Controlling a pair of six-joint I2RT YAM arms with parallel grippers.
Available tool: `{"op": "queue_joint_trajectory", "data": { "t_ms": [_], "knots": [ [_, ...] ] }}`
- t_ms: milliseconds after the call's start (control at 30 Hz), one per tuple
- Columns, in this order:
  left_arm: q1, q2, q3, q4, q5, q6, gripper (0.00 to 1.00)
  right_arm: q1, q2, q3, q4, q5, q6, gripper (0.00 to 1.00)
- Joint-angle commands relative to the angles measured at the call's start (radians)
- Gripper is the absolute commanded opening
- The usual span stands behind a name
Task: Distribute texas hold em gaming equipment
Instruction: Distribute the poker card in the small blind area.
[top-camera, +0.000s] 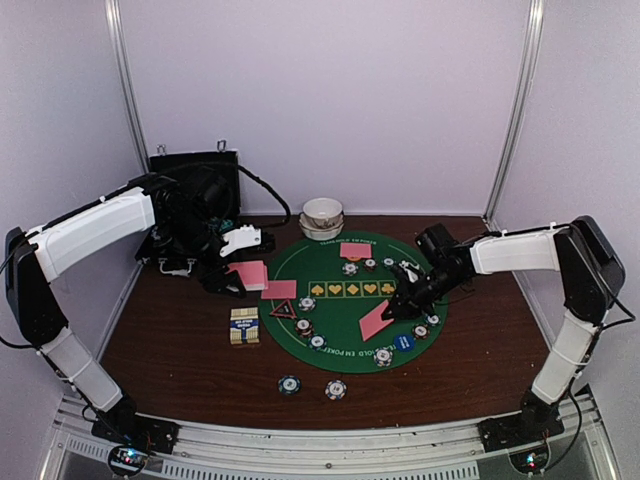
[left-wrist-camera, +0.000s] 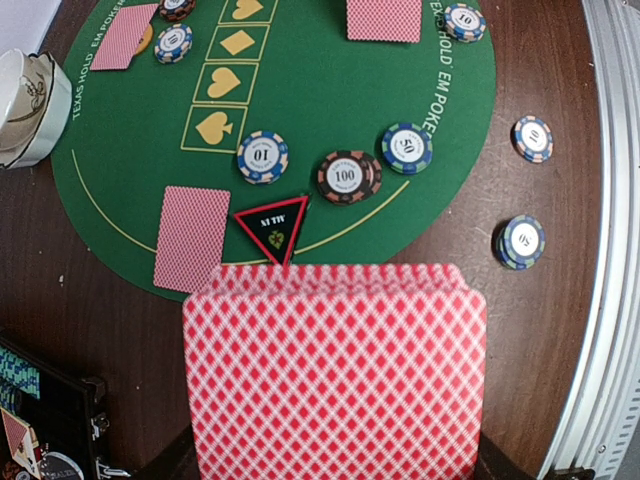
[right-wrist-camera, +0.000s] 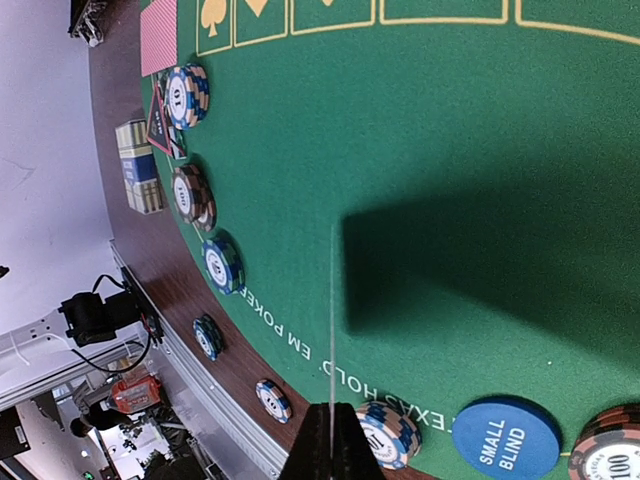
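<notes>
My left gripper (top-camera: 228, 278) is shut on a deck of pink-backed cards (left-wrist-camera: 335, 370) and holds it above the table at the left rim of the green mat (top-camera: 345, 330); the deck hides its fingers in the left wrist view. My right gripper (top-camera: 402, 303) is shut on a single pink card (top-camera: 376, 321), seen edge-on in the right wrist view (right-wrist-camera: 330, 320), above the mat's near right part. Dealt cards (top-camera: 279, 290) (top-camera: 355, 251) lie on the mat. The red-rimmed triangle marker (left-wrist-camera: 272, 225) lies by the left card. The blue disc (right-wrist-camera: 497, 437) lies near the right gripper. Several chips (left-wrist-camera: 346, 177) ring the mat.
Two chip stacks (top-camera: 289, 385) (top-camera: 335, 389) lie on the wood in front of the mat. A card box (top-camera: 244, 326) lies left of the mat. White bowls (top-camera: 322, 217) stand behind it. The black case (top-camera: 195, 195) stands open at the back left.
</notes>
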Motion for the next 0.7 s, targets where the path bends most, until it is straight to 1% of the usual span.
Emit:
{"op": "queue_joint_trajectory", "data": {
  "t_ms": [0, 67, 133, 167, 200, 233, 267, 367, 467, 600, 667],
  "knots": [
    [0.007, -0.005, 0.017, 0.0, 0.014, 0.006, 0.04, -0.008, 0.012, -0.006, -0.042, 0.045, -0.048, 0.0],
    [0.007, -0.005, 0.016, 0.0, 0.014, 0.006, 0.04, -0.008, 0.014, 0.008, -0.063, 0.068, -0.064, 0.09],
    [0.007, -0.006, 0.015, 0.001, 0.012, 0.006, 0.04, -0.008, 0.013, 0.029, -0.095, 0.098, -0.084, 0.21],
    [0.007, -0.006, 0.015, -0.002, 0.012, 0.007, 0.04, -0.008, 0.011, 0.04, -0.115, 0.121, -0.095, 0.33],
    [0.007, -0.007, 0.015, -0.003, 0.011, 0.009, 0.04, -0.007, 0.006, 0.053, -0.142, 0.149, -0.11, 0.41],
    [0.007, -0.008, 0.014, -0.005, 0.012, 0.009, 0.04, -0.007, -0.001, 0.067, -0.167, 0.177, -0.125, 0.49],
    [0.007, -0.009, 0.013, -0.004, 0.011, 0.009, 0.04, -0.008, -0.01, 0.082, -0.194, 0.203, -0.139, 0.55],
    [0.007, -0.01, 0.012, -0.005, 0.014, 0.009, 0.04, -0.006, -0.036, 0.134, -0.268, 0.278, -0.18, 0.66],
    [0.007, -0.011, 0.012, -0.005, 0.016, 0.01, 0.04, -0.006, -0.054, 0.185, -0.315, 0.319, -0.191, 0.73],
    [0.007, -0.011, 0.014, -0.005, 0.016, 0.01, 0.04, 0.032, -0.052, 0.265, -0.325, 0.273, -0.138, 0.8],
    [0.007, -0.01, 0.014, -0.004, 0.014, 0.01, 0.04, 0.072, -0.051, 0.303, -0.284, 0.23, -0.085, 0.82]
  ]
}}
